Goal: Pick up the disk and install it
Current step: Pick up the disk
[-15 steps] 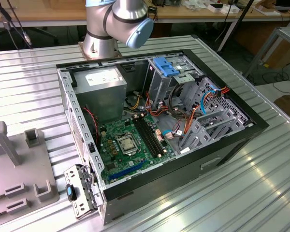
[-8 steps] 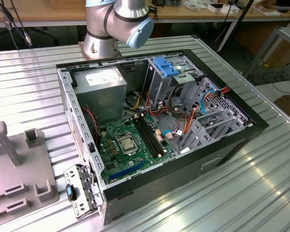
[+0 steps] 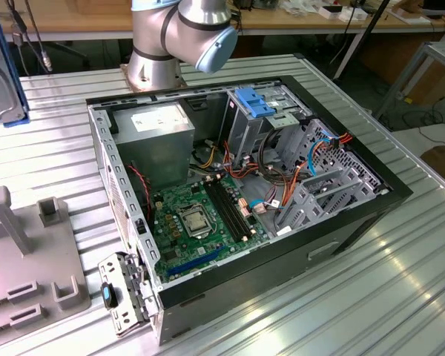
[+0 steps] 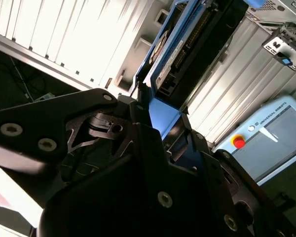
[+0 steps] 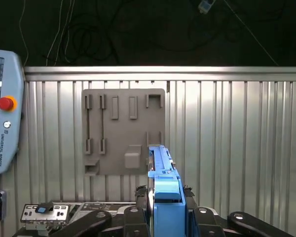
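Now, black claw (image 5: pixel 165 193) clamping flat blue-railed disk (image 5: pixel 160 163), over ribbed metal table (image 5: pixel 237 148).

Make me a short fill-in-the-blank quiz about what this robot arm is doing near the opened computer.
1. The gripper is shut on the disk, clamping its ___ plastic rail.
2. Inside the open computer case, the motherboard is ___ in colour.
3. The round button on the control pendant is ___.
Missing words: blue; green; red.
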Robot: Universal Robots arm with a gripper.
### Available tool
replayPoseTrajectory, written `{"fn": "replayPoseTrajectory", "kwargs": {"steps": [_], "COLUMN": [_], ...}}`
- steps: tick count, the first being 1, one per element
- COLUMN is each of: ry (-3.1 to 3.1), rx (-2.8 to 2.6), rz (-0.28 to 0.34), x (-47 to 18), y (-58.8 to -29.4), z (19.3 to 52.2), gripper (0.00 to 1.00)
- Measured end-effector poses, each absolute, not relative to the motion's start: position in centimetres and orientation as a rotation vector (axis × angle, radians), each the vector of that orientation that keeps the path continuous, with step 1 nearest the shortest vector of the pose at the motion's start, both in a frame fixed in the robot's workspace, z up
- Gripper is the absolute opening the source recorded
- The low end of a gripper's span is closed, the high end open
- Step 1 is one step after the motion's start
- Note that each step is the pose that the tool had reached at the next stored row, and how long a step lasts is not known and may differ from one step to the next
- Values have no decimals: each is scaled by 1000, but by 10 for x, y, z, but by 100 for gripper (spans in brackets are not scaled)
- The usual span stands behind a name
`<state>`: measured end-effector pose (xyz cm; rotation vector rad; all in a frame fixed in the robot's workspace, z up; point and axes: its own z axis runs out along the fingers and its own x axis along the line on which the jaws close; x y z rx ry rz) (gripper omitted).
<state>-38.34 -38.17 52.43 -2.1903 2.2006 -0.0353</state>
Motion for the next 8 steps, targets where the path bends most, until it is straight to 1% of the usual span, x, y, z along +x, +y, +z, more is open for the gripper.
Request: {"fn": "replayPoseTrajectory", "kwargs": {"steps": [8], "ry": [2199], "rx": [-2189], "rz": [-40], "x": [-347], "y": [-382], "z": [524], "gripper": [37]}}
